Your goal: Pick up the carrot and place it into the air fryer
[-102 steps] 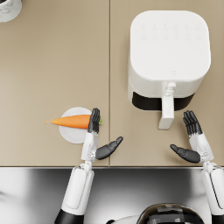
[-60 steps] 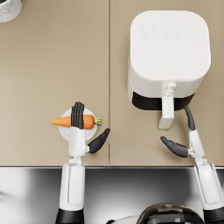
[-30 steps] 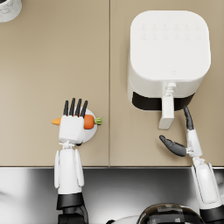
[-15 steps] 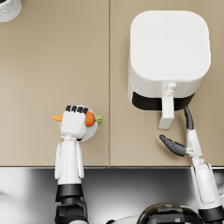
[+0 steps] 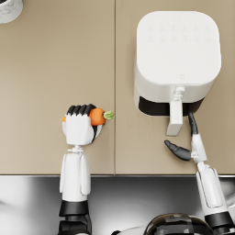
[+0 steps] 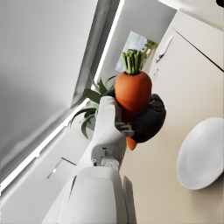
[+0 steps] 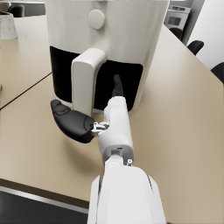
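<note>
Head view: left hand (image 5: 80, 127) holds the carrot (image 5: 97, 116), fingers wrapped round its body, green stub toward the air fryer (image 5: 176, 59). Left wrist view shows the carrot (image 6: 133, 92) lifted off the white plate (image 6: 202, 153). Bare tabletop (image 5: 55, 59) lies between carrot and air fryer. Right hand (image 5: 186, 143) is empty, fingers spread, just beside the air fryer's handle (image 5: 175, 112), near the table's front edge. A grey cup (image 5: 9, 8) stands well apart from the air fryer, at the far corner.
</note>
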